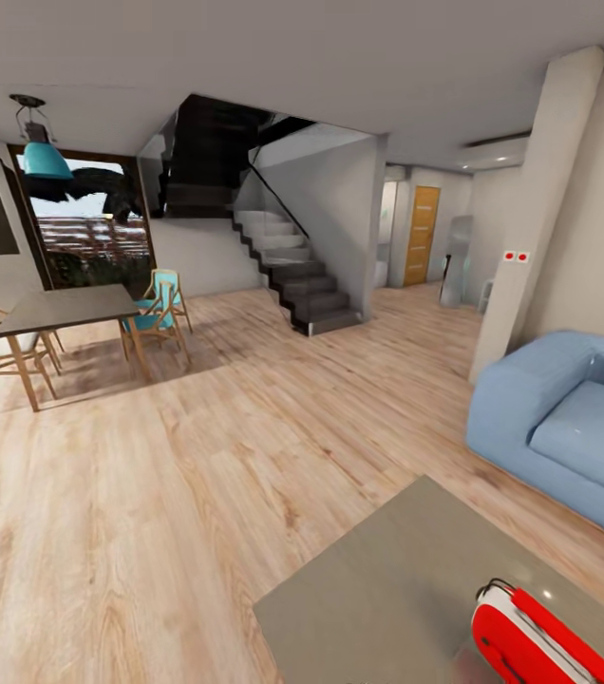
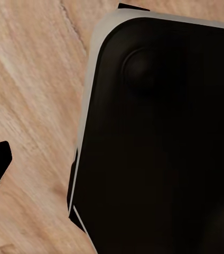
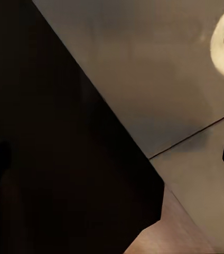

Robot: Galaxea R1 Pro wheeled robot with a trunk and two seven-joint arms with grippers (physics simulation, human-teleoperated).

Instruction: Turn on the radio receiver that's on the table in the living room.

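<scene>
the light wood plank floor (image 1: pixel 179 456) shows clear grain and a faint satin sheen. the low grey-taupe table top (image 1: pixel 387 579) is smooth and glossy; in the right wrist view its surface (image 3: pixel 159 79) mirrors a bright lamp. the bright red radio receiver (image 1: pixel 539 641) looks like shiny plastic with a white band. the blue sofa (image 1: pixel 568 427) looks soft, matt cloth. the dark staircase (image 1: pixel 307 285) has smooth matt steps, and the dining chairs (image 1: pixel 155 318) have pale wooden frames.
</scene>
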